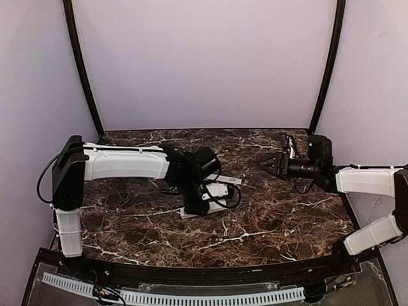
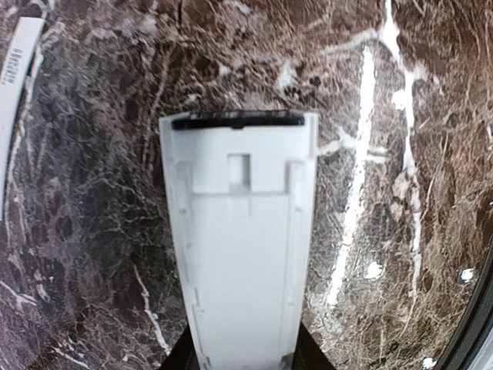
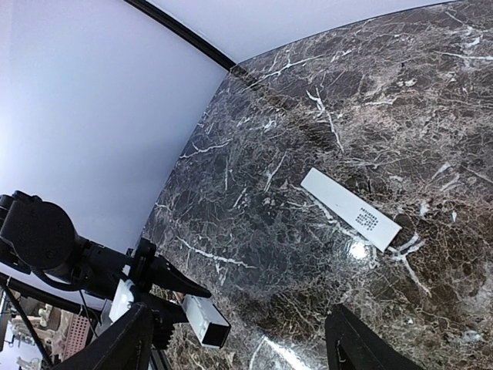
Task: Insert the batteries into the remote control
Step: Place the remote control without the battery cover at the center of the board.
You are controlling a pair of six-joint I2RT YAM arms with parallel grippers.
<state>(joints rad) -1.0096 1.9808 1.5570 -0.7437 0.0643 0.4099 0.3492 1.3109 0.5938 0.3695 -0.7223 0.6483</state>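
— How far along are they with the batteries?

— Barely begun, I'd say. The left gripper is clamped on one end of the slim flat white plastic remote control, its jaws pressed to the narrow sides. It holds the remote low over the dark brown, white-veined marble table, about the middle. The face its wrist camera sees is bare white plastic, with a notch and moulded ridges near the dark band at the far end. No battery sits in it.

— And the other arm?

— The right gripper hovers off to the right, well apart from the remote. Its jaws are spread wide, with nothing between them.

— So where are the batteries?

— I can't find either one in any view. They may be under the left arm or outside the pictures; I can't say.

— What's that pale piece beside it?

— A thin flat white rectangular strip with small dark print, lying on the marble near the left gripper. My guess is it's the battery cover, already off. That would be the one step done. Both batteries have yet to go in, then the cover.

— Anything else unclear?

— The held end of the remote is cut off by the wrist view's bottom edge. From above, the arm covers most of it, so I can't tell whether it touches the table.
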